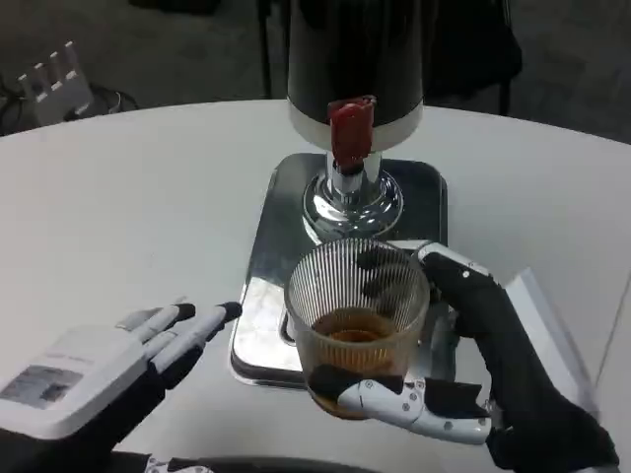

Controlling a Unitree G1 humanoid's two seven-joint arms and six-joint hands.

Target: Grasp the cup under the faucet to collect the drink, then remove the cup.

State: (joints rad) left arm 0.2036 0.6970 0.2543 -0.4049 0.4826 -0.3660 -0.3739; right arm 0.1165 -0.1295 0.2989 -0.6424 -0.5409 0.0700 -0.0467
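A ribbed clear glass cup [356, 320] with brown drink in its bottom is held by my right hand [473, 365], thumb across the front and fingers round the back. The cup sits over the near edge of the steel drip tray [281, 227], in front of the faucet. The dispenser's black body [353, 49] stands behind, with its red tap lever [350, 128] above the chrome spout [350, 197]. My left hand [118, 360] is held above the table at the lower left with its fingers stretched toward the tray, holding nothing.
The round white table [128, 217] spreads left and right of the tray. A white rack-like object [54, 84] stands on the floor at the far left. The pale flat piece at the right is my right hand's own casing.
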